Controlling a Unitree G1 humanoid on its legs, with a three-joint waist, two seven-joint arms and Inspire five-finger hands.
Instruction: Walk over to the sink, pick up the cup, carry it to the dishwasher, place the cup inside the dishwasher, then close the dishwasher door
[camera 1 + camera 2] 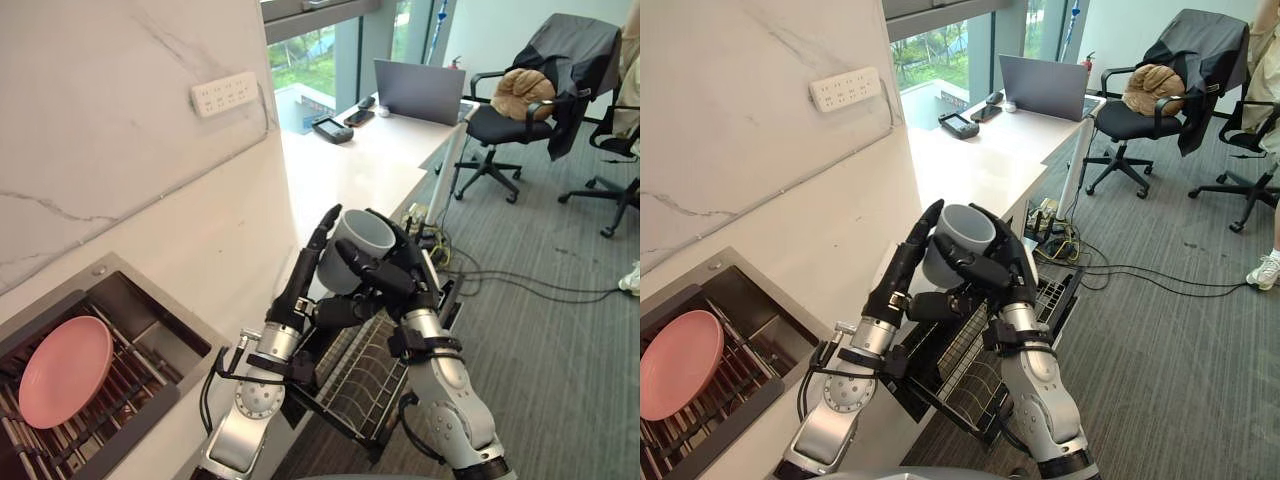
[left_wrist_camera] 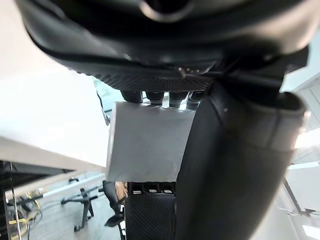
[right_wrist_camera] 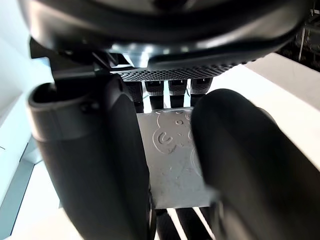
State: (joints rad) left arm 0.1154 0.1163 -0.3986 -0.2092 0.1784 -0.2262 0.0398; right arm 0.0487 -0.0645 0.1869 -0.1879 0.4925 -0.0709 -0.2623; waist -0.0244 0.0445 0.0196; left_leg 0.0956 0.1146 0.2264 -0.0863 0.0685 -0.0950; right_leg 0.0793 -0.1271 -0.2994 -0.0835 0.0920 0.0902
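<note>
Both arms reach forward and meet in front of the robot, and the cup (image 1: 364,232) is held in the air between the two hands. The left hand (image 1: 298,288) stands nearly upright against the cup's left side; its fingers run straight up the wall to the rim, and the thumb lies low by the cup's base, the hand spread open and not pinching the cup. The right hand (image 1: 396,272) comes in from the other side with its fingers bent over the cup's front wall and rim, clasping it; its wrist view shows the grey wall between thumb and fingers. The cup is grey, mouth up and tipped slightly toward the camera. It hangs above the dishwasher rack (image 1: 366,378), a wire basket drawn out from under the edge of the white worktop (image 1: 340,178). At lower left, the sink (image 1: 150,318) is set into the worktop, and a pink plate (image 1: 65,371) lies tilted on a dark grid inside it. A white power strip (image 1: 224,93) is fixed to the marble wall. Farther along the worktop stands a laptop (image 1: 420,92), and beyond it an office chair (image 1: 500,125) sits on grey carpet (image 1: 560,340).
</note>
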